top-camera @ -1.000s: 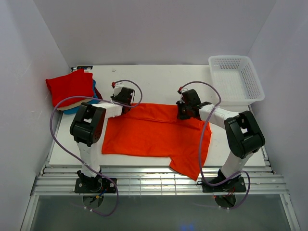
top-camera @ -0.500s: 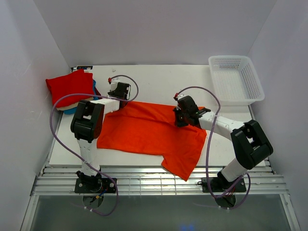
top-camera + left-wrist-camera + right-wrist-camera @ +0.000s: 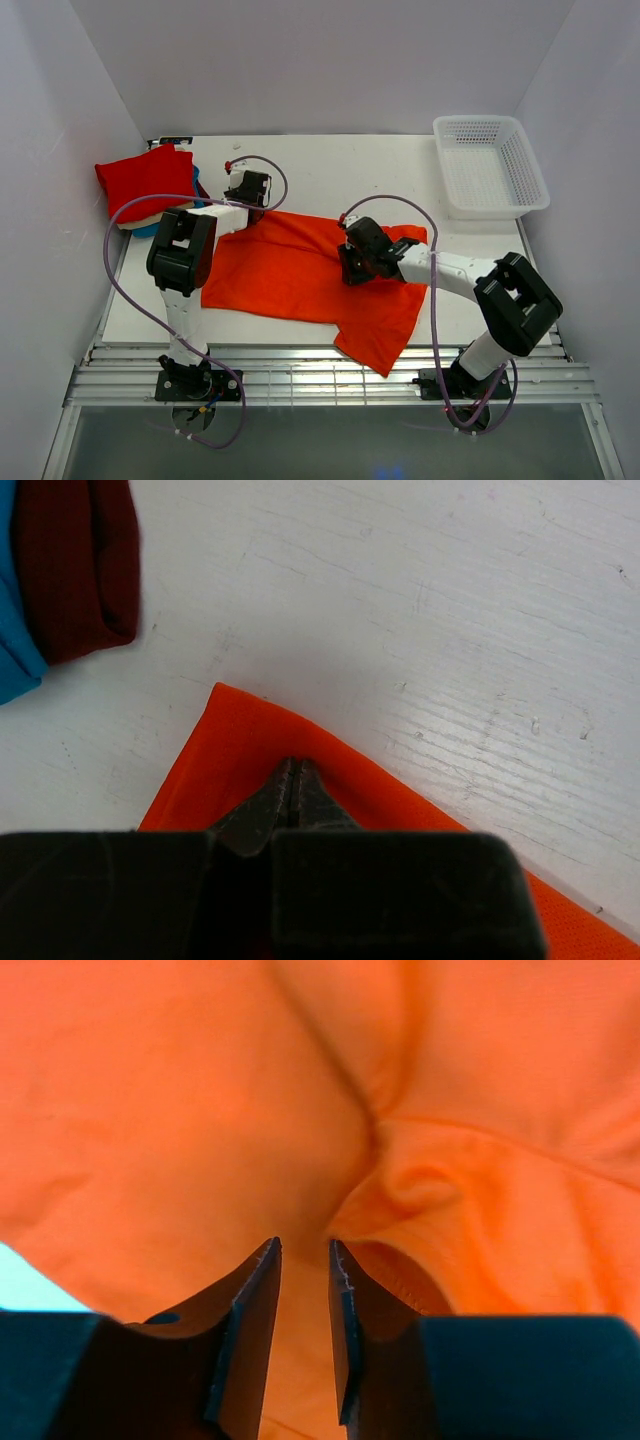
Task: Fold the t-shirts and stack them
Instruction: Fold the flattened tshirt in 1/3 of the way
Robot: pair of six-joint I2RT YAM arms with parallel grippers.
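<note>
The orange t-shirt (image 3: 290, 270) lies spread over the middle of the table, one sleeve hanging toward the near edge. My left gripper (image 3: 248, 195) is shut on its far-left corner; in the left wrist view the shut tips (image 3: 293, 765) rest on the orange cloth (image 3: 230, 740). My right gripper (image 3: 348, 268) sits low over the shirt's middle. In the right wrist view its jaws (image 3: 305, 1245) stand a narrow gap apart above wrinkled orange cloth (image 3: 200, 1090). The red folded shirt (image 3: 145, 180) tops a stack with a cream one (image 3: 138, 222) and a teal one (image 3: 165, 229) at the far left.
A white mesh basket (image 3: 490, 165) stands at the far right corner. The stack's dark red fold (image 3: 90, 570) and teal edge (image 3: 15, 630) lie just left of my left gripper. White walls close in the table on three sides.
Both grippers first pulled the shirt left and farther back. Since then the right gripper has slid left and nearer over the cloth, and the left gripper has held still.
</note>
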